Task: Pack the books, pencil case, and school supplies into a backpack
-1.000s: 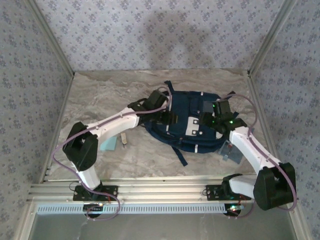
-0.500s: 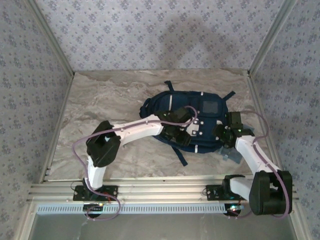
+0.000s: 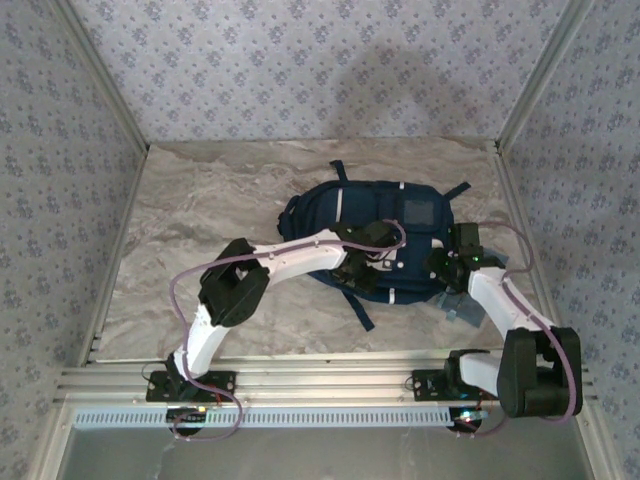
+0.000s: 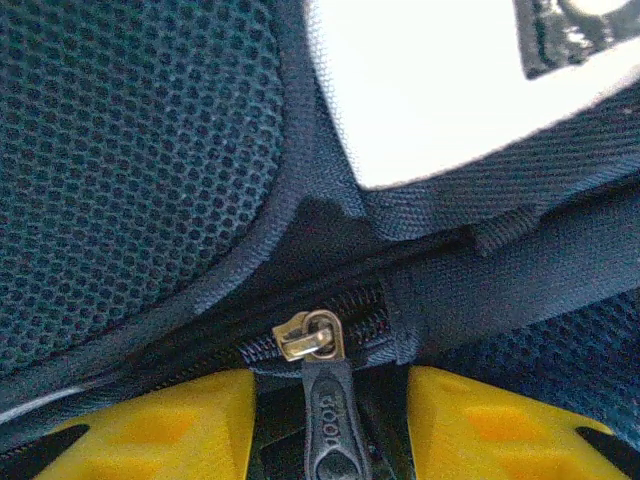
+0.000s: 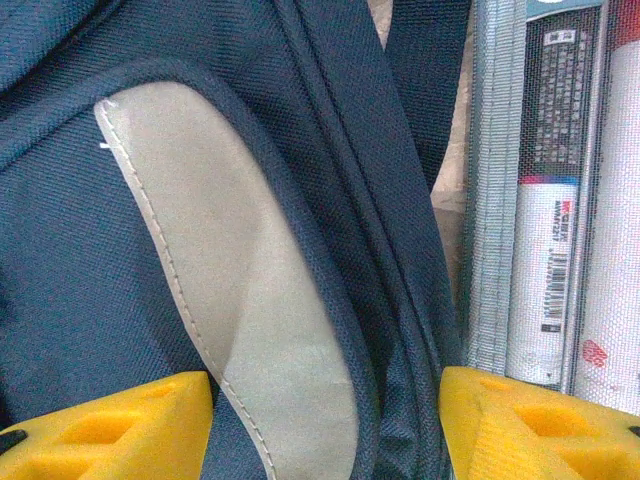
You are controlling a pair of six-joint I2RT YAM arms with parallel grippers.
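Note:
The navy backpack (image 3: 400, 215) lies flat in the middle of the table. My left gripper (image 3: 366, 264) sits low at its near edge. In the left wrist view this gripper (image 4: 332, 425) is open, and a brass zipper slider (image 4: 312, 335) with its dark pull tab (image 4: 332, 410) lies between the yellow fingers (image 4: 160, 425), touching neither. My right gripper (image 3: 446, 266) is at the backpack's right side, open (image 5: 325, 425) around navy fabric and a beige patch (image 5: 250, 300). The pencil case (image 5: 560, 200) lies just right of the backpack (image 3: 463, 308). The book, blue pad and eraser are hidden.
Patterned walls enclose the marble table (image 3: 200, 190) on three sides. A dark strap (image 3: 362, 312) trails from the backpack toward the near edge. A metal rail (image 3: 320, 375) runs along the front by the arm bases.
My left arm has swung right and reached across, bringing its gripper down to the zipper at the backpack's near edge. The right gripper has shifted right, to the backpack's side.

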